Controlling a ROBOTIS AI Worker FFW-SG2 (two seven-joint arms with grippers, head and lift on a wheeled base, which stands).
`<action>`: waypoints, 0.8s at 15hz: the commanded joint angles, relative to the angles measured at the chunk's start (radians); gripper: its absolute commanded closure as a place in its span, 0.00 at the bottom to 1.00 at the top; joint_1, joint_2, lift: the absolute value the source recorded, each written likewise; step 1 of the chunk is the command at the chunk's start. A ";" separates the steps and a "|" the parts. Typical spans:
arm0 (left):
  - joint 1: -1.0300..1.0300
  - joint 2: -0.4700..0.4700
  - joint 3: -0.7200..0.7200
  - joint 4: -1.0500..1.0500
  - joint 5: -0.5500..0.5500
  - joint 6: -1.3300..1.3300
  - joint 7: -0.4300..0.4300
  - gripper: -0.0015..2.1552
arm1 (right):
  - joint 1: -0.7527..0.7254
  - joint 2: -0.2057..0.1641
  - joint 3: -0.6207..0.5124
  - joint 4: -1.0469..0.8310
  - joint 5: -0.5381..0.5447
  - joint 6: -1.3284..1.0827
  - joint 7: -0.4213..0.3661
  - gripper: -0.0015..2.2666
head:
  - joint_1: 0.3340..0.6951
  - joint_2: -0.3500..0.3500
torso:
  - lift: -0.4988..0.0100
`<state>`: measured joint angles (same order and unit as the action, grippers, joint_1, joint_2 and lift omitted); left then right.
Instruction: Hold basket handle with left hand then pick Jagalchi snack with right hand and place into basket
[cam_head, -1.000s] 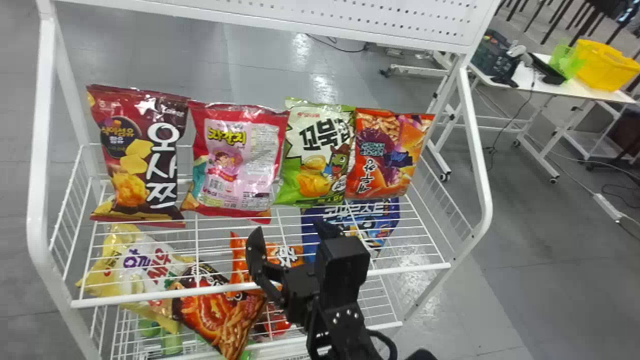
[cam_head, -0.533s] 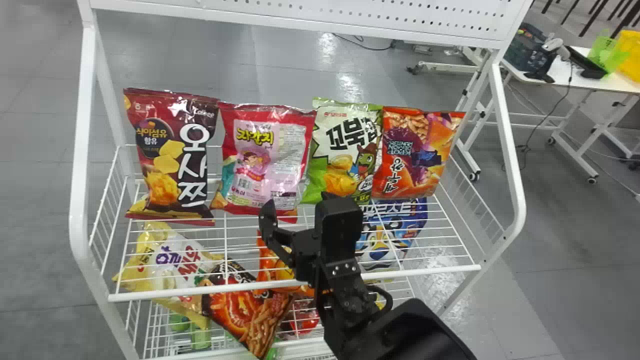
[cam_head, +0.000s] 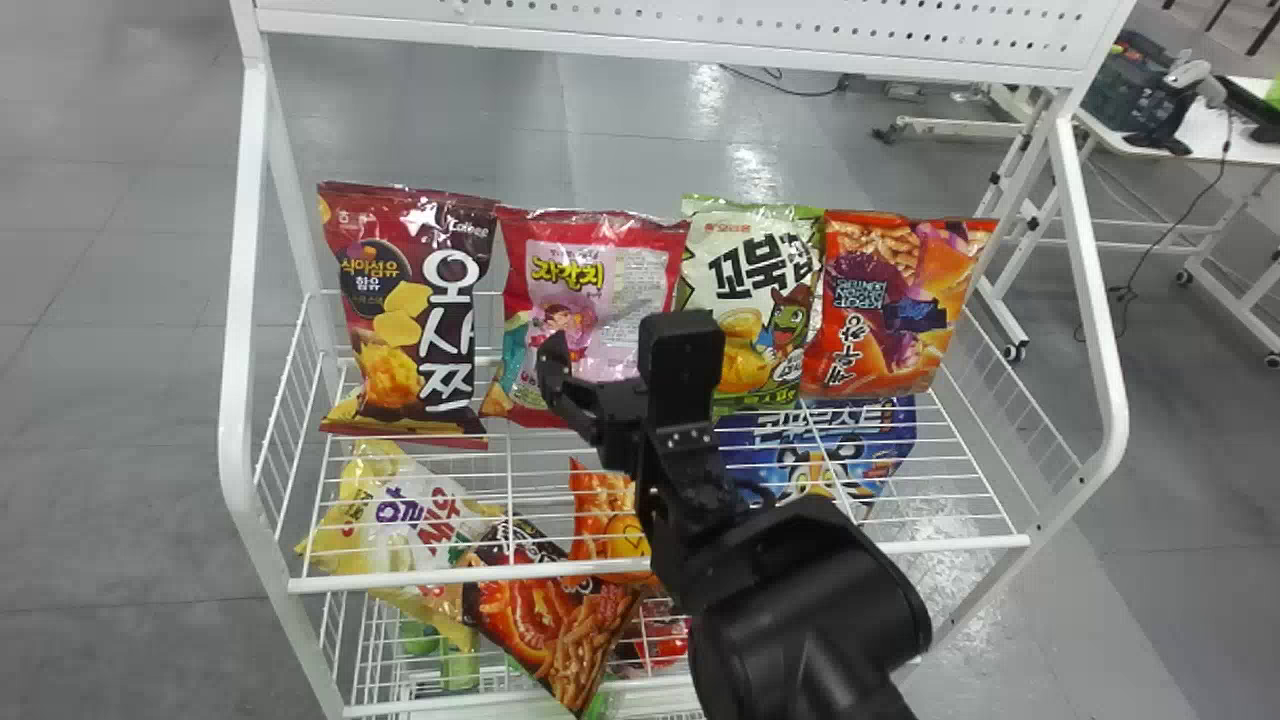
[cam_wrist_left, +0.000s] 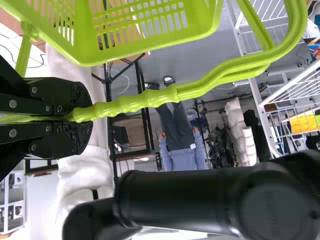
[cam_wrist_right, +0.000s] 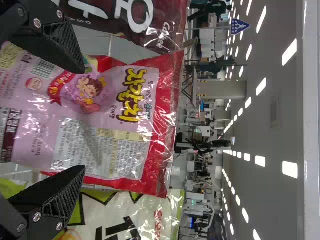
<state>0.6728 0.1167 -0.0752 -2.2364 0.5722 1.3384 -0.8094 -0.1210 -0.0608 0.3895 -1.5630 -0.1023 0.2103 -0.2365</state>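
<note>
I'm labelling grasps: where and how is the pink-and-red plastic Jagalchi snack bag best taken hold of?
Probably by both side edges near mid-height, coming from the front: the Jagalchi bag stands upright, its broad face toward the robot, and the right black two-fingered end effector is open across its width.

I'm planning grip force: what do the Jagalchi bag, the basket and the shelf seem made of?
Jagalchi bag: glossy, thin plastic film, perhaps foil-lined; its crinkled edge catches highlights.
Basket: likely smooth, hard plastic, evenly lime with moulded slots.
Shelf: probably white-coated metal wire, judging by its thin, straight bars.
</note>
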 joint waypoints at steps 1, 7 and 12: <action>-0.012 0.000 0.000 0.014 0.000 -0.001 0.001 0.97 | -0.071 0.016 0.000 0.081 -0.030 -0.027 0.002 0.06 | 1.00 0.27 | 0.96; -0.042 -0.002 0.000 0.038 0.003 -0.001 -0.002 0.97 | -0.134 0.041 -0.004 0.169 -0.031 0.019 0.048 0.34 | 1.00 0.31 | 0.96; -0.048 0.000 0.002 0.049 0.009 -0.001 -0.004 0.97 | -0.123 0.042 -0.003 0.138 -0.033 0.056 0.072 0.89 | 1.00 0.33 | 0.96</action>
<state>0.6230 0.1163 -0.0749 -2.1883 0.5799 1.3369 -0.8130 -0.2474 -0.0187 0.3825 -1.4135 -0.1366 0.2616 -0.1652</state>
